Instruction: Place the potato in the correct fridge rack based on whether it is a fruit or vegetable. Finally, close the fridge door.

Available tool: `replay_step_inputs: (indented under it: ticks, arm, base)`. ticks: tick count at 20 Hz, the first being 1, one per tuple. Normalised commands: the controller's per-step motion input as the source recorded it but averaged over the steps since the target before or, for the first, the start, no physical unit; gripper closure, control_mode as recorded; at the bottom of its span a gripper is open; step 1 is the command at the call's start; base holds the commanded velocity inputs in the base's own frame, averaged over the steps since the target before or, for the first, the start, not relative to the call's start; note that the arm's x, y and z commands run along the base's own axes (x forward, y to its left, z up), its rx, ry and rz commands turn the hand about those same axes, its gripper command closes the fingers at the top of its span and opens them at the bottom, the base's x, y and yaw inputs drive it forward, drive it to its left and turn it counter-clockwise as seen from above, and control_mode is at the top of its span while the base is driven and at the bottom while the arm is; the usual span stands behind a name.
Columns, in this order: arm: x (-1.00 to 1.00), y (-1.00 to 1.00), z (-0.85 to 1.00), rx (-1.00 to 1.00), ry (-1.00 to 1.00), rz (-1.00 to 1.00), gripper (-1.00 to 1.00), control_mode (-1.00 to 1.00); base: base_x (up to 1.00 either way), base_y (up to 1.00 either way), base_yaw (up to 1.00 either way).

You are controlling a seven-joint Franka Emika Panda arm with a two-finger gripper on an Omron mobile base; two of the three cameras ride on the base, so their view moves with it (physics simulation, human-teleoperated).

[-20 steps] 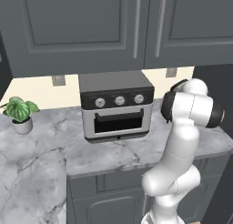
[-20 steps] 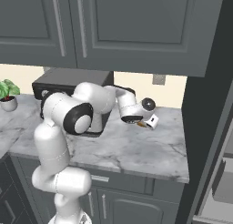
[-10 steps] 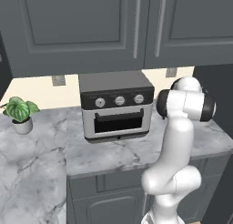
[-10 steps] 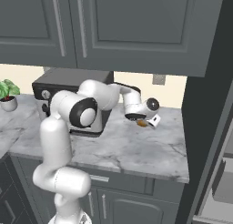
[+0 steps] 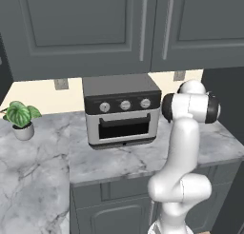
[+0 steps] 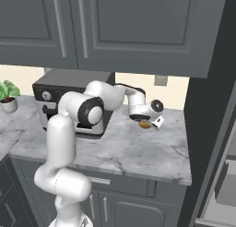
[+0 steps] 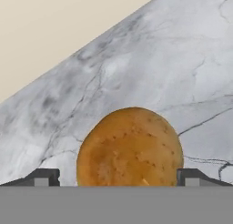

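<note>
A roundish, speckled tan-brown potato lies on the grey-veined white marble worktop, towards its back edge and near its right-hand end, close to the cream wall. In the hand view it sits off-centre between the two small dark fingertips, which stand spread wide on either side of it, a sliver of marble showing between only the left tip and the potato's skin, whose right edge reaches the other tip; they grip nothing. From the right base view the robot's white hand is poised low over the potato, of which just an orange-brown edge shows beneath the hand. The white arm with dark joints reaches across from the lower left, passing in front of a boxy black-and-silver toaster oven with three round knobs, which stands at the back of the worktop to the left of the potato. Farther left, near the worktop's back corner, a small green leafy plant in a pale pot stands well apart from the hand. Panelled dark grey cabinet doors with slim vertical handles hang above.
</note>
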Motion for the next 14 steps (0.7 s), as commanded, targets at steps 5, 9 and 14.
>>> replay_step_inputs:
  ticks: [5,9,14]
  arm:
    - [0.26,-0.08,-0.25,0.02,0.0,0.0,-1.0,-1.0]
    - [0.14,-0.04,-0.44,0.0,0.0,0.0,-1.0,-1.0]
    - [0.04,0.03,-0.47,0.0,0.0,0.0,-1.0,-1.0]
  base:
    - [0.0,0.0,0.0]
    - [0.0,0.0,0.0]
    - [0.0,0.0,0.0]
